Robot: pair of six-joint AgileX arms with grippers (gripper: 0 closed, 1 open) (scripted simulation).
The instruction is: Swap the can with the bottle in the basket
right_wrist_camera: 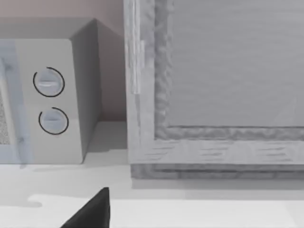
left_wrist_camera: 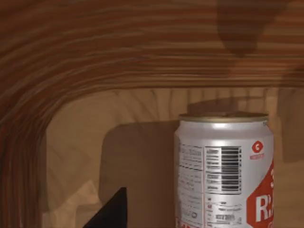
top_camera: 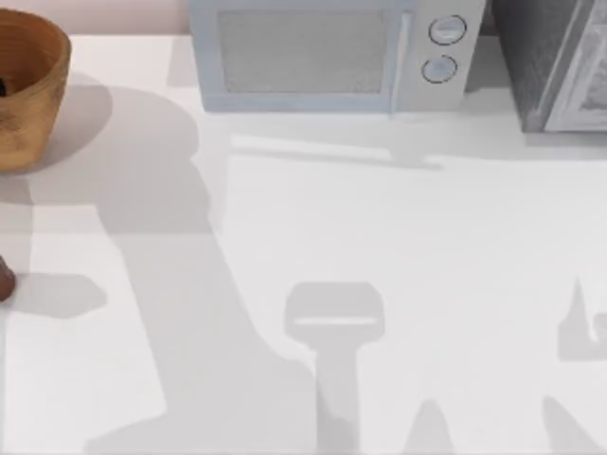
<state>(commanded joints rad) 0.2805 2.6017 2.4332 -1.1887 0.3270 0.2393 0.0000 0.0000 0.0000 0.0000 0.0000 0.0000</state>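
The orange-brown wooden basket (top_camera: 28, 90) stands at the table's far left back corner. In the left wrist view its grained inner wall (left_wrist_camera: 95, 57) is close up, and the white can (left_wrist_camera: 223, 171) with red label and dull gold top lies on its side on the basket's floor. A dark tip of my left gripper (left_wrist_camera: 111, 211) sits low inside the basket, beside the can and apart from it. A small dark reddish thing (top_camera: 4, 281) lies at the table's left edge, mostly cut off; I cannot tell whether it is the bottle. A dark tip of my right gripper (right_wrist_camera: 90, 213) is well short of the table's back right.
A pale microwave (top_camera: 332, 52) with two round knobs stands at the back centre. A grey appliance (top_camera: 560, 62) with a textured door stands at the back right. Arm shadows fall across the white tabletop (top_camera: 398, 246).
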